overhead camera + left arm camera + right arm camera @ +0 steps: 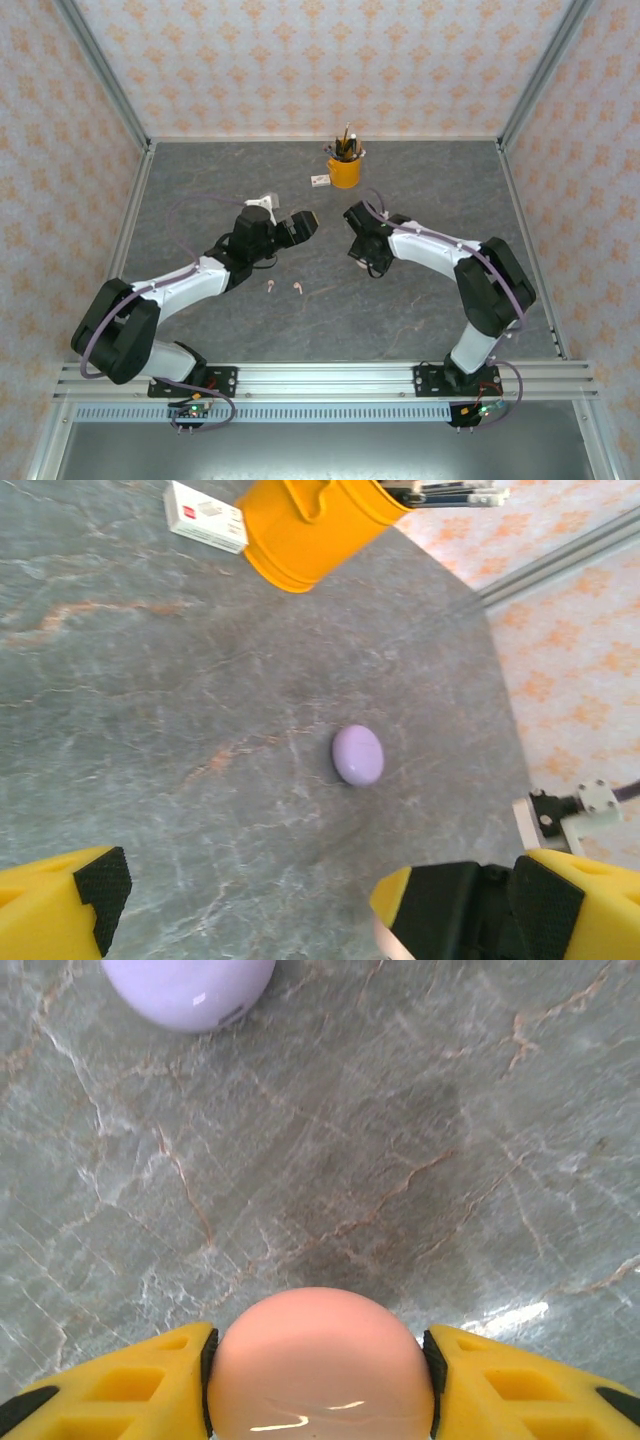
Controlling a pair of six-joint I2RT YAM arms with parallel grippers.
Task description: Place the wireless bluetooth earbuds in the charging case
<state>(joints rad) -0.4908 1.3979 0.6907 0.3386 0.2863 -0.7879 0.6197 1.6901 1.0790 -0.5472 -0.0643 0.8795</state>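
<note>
My right gripper [320, 1380] is shut on a round pale pink charging case [320, 1345], with a pad pressed against each side, low over the table. A lilac charging case [188, 988] lies just ahead of it, and it also lies on the table in the left wrist view [358, 754]. Two tiny pale pink earbuds [270, 286] [298, 287] lie on the grey table in front of the left arm. My left gripper [305, 225] hovers wide open and holds nothing, facing the right gripper [352, 222] across a small gap. Its fingers [60, 905] frame the lilac case from a distance.
An orange cup [344, 170] [310, 525] holding pens stands at the back centre, with a small white box [320, 181] [205, 517] beside it. Patterned walls and metal rails enclose the grey marbled table [420, 310].
</note>
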